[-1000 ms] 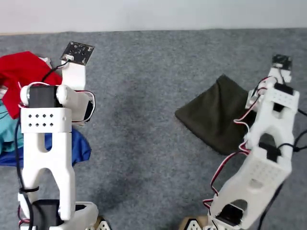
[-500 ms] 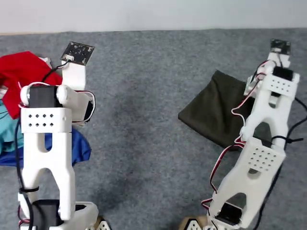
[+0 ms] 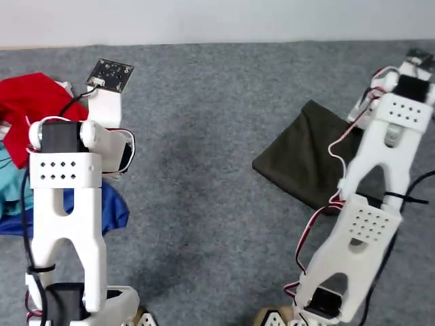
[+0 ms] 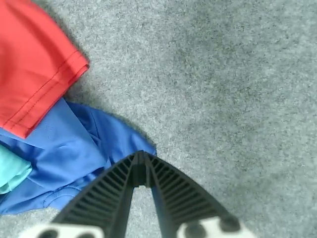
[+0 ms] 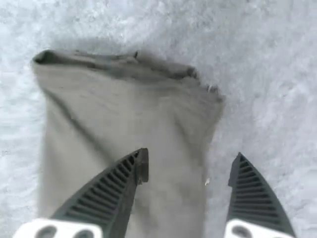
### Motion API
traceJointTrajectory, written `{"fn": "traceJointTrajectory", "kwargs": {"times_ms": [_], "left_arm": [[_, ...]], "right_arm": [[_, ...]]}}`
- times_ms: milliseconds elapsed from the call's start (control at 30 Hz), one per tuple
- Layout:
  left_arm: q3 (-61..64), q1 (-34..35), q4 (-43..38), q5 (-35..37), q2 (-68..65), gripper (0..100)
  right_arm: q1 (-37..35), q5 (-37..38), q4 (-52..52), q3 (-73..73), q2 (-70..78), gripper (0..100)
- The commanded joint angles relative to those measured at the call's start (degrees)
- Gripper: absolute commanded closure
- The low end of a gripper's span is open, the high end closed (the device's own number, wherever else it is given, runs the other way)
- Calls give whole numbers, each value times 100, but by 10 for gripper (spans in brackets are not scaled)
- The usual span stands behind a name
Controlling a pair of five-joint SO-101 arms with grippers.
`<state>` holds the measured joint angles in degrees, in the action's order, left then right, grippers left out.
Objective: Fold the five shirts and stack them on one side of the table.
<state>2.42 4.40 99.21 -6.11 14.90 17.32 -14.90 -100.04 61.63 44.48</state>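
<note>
Looking down, one folded olive shirt (image 3: 306,159) lies right on the worktop (image 3: 204,102), loose shirts (image 3: 34,109) heaped left; from the left wrist, the left claw (image 4: 142,166) is clenched empty beside the blue shirt (image 4: 74,148); from the right wrist, the right claw (image 5: 190,171) hangs released over the olive shirt, so adjusting it seems next.

No text, label, number or sign can be read anywhere. The small circuit board (image 3: 109,74) near the red shirt (image 3: 30,102) is too small to tell whether it carries any print (only pale specks show on its dark face).
</note>
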Motion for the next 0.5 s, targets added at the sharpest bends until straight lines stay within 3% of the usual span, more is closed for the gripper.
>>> {"fn": "traceJointTrajectory", "kwargs": {"times_ms": [0, 467], "left_arm": [[-22, -26, 114, 35, 237, 997], [-22, -26, 114, 26, 193, 997]], "right_arm": [[-171, -475, -277, 202, -171, 727], [-154, -870, -268, -1679, -567, 727]]}}
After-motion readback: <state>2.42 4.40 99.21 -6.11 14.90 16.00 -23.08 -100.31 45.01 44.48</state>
